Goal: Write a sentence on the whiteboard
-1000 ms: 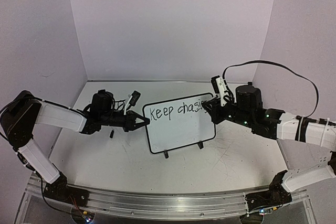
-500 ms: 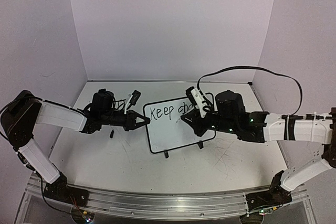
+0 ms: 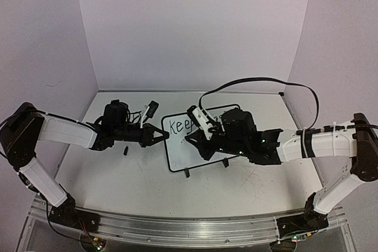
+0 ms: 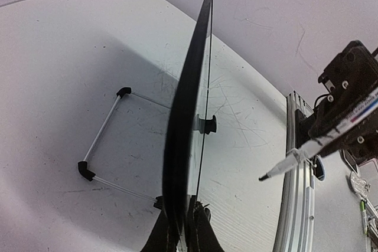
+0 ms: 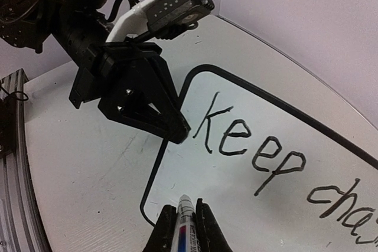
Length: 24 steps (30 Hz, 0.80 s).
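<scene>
whiteboard point(image 3: 177, 150) on table point(image 3: 142, 190), left gripper point(image 3: 162, 136) at left edge, marker point(image 5: 185, 218) before it

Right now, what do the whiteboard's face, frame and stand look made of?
Whiteboard face: smooth white, probably coated metal or melamine; the lettering sits crisp on it.
Frame: thin matte black edge, likely plastic; could be painted metal.
Stand: slim pale rod, looks like metal wire, with black plastic-looking corner caps.

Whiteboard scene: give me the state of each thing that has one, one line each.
whiteboard, standing on its feet, left edge clamped.
sentence, unfinished: "Keep cha" shows, blank below "Keep".
marker, uncapped, tip off the board.
left claw, shut on the whiteboard.
right claw, shut on the marker.
</scene>
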Each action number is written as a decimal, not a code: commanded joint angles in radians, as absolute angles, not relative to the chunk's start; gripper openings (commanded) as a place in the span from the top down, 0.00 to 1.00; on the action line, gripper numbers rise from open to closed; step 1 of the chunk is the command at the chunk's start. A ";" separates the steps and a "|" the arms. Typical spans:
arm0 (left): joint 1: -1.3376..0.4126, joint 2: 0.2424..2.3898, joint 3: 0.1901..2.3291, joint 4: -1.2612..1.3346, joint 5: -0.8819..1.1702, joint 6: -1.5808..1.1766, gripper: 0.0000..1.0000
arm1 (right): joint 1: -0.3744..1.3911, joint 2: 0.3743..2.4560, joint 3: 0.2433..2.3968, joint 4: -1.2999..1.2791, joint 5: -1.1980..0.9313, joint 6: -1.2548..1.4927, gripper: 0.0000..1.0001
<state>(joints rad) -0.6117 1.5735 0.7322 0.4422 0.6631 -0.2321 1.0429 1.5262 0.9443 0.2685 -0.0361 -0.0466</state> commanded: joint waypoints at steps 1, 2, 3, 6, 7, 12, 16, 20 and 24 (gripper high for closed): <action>-0.595 1.541 0.739 0.426 0.455 -0.182 1.00 | 1.089 1.581 1.008 0.362 -0.009 -0.077 1.00; -0.595 1.540 0.739 0.426 0.459 -0.180 1.00 | 1.093 1.590 1.010 0.373 -0.009 -0.083 1.00; -0.596 1.541 0.739 0.426 0.462 -0.177 1.00 | 1.098 1.598 1.014 0.380 -0.006 -0.086 1.00; -0.602 1.540 0.739 0.426 0.459 -0.174 1.00 | 1.107 1.610 1.016 0.395 0.000 -0.093 1.00; -0.603 1.539 0.742 0.427 0.461 -0.173 1.00 | 1.109 1.609 1.006 0.403 0.009 -0.093 1.00; -0.610 1.540 0.749 0.426 0.468 -0.167 1.00 | 1.111 1.605 0.959 0.416 0.021 -0.083 1.00; -0.613 1.546 0.753 0.426 0.476 -0.164 1.00 | 1.111 1.623 0.970 0.402 0.078 -0.059 1.00; -0.614 1.547 0.755 0.426 0.472 -0.164 1.00 | 1.111 1.649 0.999 0.383 0.160 -0.049 1.00; -0.614 1.545 0.756 0.425 0.467 -0.161 1.00 | 1.111 1.671 1.016 0.372 0.169 -0.032 1.00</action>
